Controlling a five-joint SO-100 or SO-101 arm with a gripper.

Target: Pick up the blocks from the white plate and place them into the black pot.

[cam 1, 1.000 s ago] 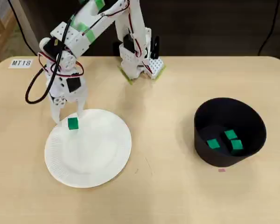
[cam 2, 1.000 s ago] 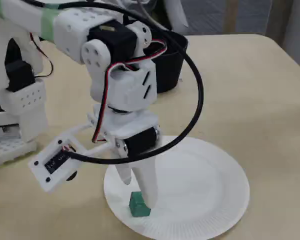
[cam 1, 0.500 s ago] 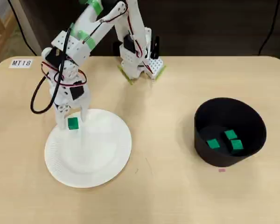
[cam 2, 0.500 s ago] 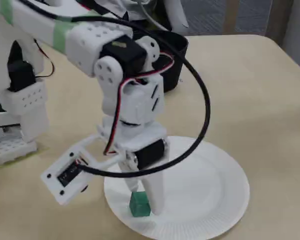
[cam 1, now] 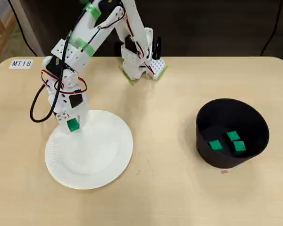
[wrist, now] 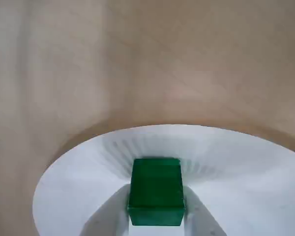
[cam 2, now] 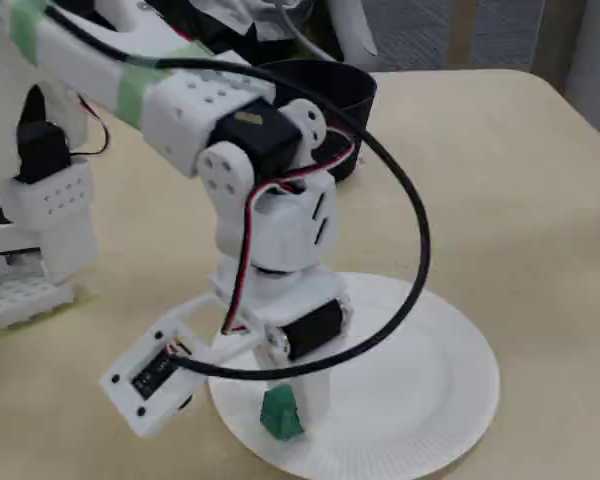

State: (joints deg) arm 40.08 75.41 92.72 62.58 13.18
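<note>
Three green blocks [cam 1: 227, 141] already sit in the bottom of the black pot [cam 1: 231, 160] over on the right of the overhead view, well apart from the action. One last block [cam 1: 73, 125] is on the white plate [cam 1: 99, 160], near the plate's edge closest to the arm, and the gripper [cam 1: 73, 126] is right down on it. From the wrist view, the block [wrist: 156, 191] sits snug between the two white fingers [wrist: 105, 216], which look narrowed to about its width, though whether they're truly squeezing it I can't quite tell. The fixed view shows the block [cam 2: 280, 413] low against the plate [cam 2: 420, 400]. Danger here, I'd say: it's a light paper plate, so fingertips pressing down could tip or drag it on the lift, and a shallow pinch could let the cube pop loose before it gets across the table [cam 1: 170, 122].
</note>
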